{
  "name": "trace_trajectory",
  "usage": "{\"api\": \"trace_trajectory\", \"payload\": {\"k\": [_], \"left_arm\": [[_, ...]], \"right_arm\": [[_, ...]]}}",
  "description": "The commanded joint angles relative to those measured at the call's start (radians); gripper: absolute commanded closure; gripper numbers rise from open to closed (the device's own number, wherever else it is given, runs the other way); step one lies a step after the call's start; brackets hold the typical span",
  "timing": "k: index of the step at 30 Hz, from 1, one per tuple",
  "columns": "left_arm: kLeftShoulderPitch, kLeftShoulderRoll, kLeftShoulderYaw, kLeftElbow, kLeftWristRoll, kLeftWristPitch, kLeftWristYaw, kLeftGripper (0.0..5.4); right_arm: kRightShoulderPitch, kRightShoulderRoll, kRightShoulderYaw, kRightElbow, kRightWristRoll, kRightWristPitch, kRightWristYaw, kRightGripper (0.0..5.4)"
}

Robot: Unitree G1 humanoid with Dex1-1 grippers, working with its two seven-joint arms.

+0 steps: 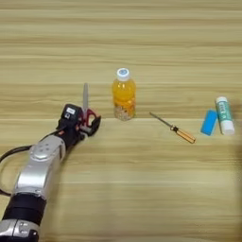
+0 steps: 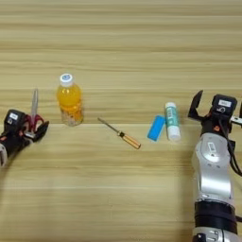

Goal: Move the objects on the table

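The red-handled scissors (image 1: 85, 98) lie on the table (image 1: 142, 179) left of centre, blade pointing away from me. My left gripper (image 1: 88, 121) is shut on their red handles, one black finger on each side. The orange-juice bottle (image 1: 124, 95) stands upright just right of the scissors. Right of the bottle the screwdriver (image 1: 173, 127) lies at a slant, orange handle toward me. Further right, the blue block (image 2: 156, 128) lies beside the white-and-green tube (image 2: 172, 121). A short way right of the tube, my right gripper (image 2: 217, 108) is open and holds nothing.
The silver left forearm (image 1: 40, 170) comes up from the lower left, with a black cable (image 1: 9, 153) looping beside it. The right forearm (image 2: 212, 175) rises from the lower right corner. Bare wood spreads across the far half and the near middle.
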Motion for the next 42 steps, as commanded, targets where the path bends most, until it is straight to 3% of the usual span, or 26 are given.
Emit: {"api": "trace_trajectory", "payload": {"k": [1,9,25,34,35,42], "left_arm": [[0.067,0.025,0.003,-0.103,0.009,0.082,0.009,1.53],[0.198,0.05,0.002,-0.304,-0.004,0.208,0.005,1.54],[0.342,0.032,-0.103,-0.458,-0.002,0.26,-0.022,1.54],[0.348,0.034,-0.113,-0.47,0.006,0.239,-0.005,1.54],[0.346,0.034,-0.112,-0.469,0.008,0.232,-0.005,1.25],[0.332,0.034,-0.103,-0.464,0.023,0.191,0.008,0.7]], "right_arm": [[-0.01,0.006,0.003,-0.022,-0.005,0.019,-0.008,0.0],[-0.011,0.012,0.006,-0.039,-0.008,0.03,-0.012,0.0],[-0.014,0.018,0.012,-0.051,-0.012,0.045,-0.021,0.0],[-0.01,0.017,0.014,-0.059,-0.012,0.05,-0.019,0.0],[-0.009,0.017,0.014,-0.06,-0.012,0.051,-0.019,0.0],[-0.009,0.017,0.017,-0.062,-0.013,0.056,-0.018,0.0]]}}
